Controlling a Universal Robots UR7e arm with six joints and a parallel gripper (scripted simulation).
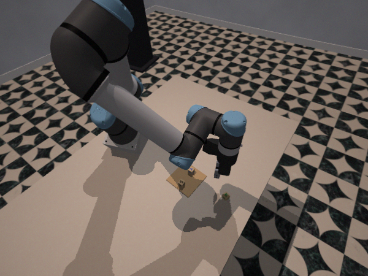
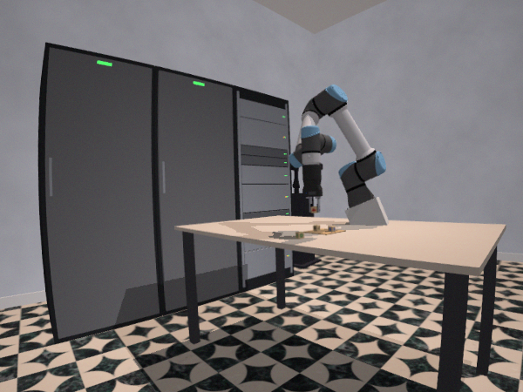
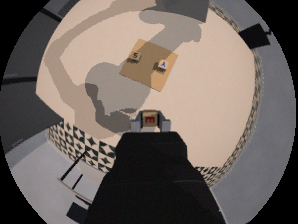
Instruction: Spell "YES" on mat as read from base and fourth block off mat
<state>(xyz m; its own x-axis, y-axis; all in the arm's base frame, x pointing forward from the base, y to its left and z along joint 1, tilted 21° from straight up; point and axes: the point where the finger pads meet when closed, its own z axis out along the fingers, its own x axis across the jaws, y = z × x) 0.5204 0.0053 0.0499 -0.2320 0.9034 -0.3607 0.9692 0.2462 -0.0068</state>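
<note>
My gripper [image 1: 218, 175] [image 2: 314, 211] [image 3: 149, 116] is shut on the red-lettered E block [image 2: 314, 209] [image 3: 150, 119], above the table beyond the mat; the E lies on its side in the wrist view. The tan mat [image 1: 193, 186] [image 3: 150, 80] lies flat. On it, apart, stand the S block [image 1: 181, 183] [image 2: 316, 227] [image 3: 134, 57] and a blue-lettered block [image 1: 191, 171] [image 2: 331, 228] [image 3: 162, 65], seemingly A, upright in the wrist view. A green-lettered block [image 1: 226, 196] [image 2: 300, 235] lies off the mat, its letter unclear; the wrist view does not show it.
The pale table [image 1: 260, 138] [image 2: 405, 239] carries the mat, with the robot's base [image 1: 121, 142] [image 2: 368, 213] behind it. The green-lettered block is near a table edge. Dark cabinets [image 2: 105, 174] stand beyond the table. Arm shadows cross the table.
</note>
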